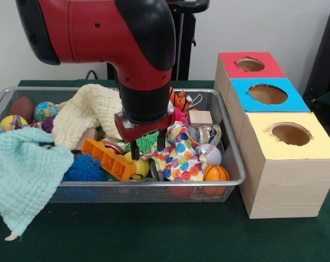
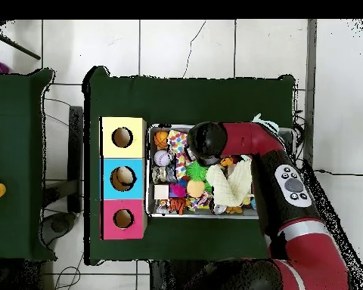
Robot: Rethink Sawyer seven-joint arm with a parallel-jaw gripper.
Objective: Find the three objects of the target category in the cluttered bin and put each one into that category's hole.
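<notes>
The cluttered bin (image 1: 154, 184) is a silver wire mesh basket full of toys and cloths; it also shows in the overhead view (image 2: 150, 174). My gripper (image 1: 148, 148) is lowered into its middle, fingers apart, over a yellow ball, with nothing visibly held. Around it lie an orange toy block (image 1: 107, 158), a green spiky ball, a polka-dot cloth (image 1: 181, 155), a baseball (image 1: 211, 154) and an orange ball (image 1: 215, 173). In the overhead view the arm (image 2: 215, 140) hides the gripper.
Three wooden boxes stand beside the bin, each with a round hole: red top (image 1: 251, 65), blue top (image 1: 268, 94), yellow top (image 1: 291, 135). A mint cloth (image 1: 23, 174) hangs over the bin's front left rim. A cream cloth (image 1: 85, 112) lies behind the gripper.
</notes>
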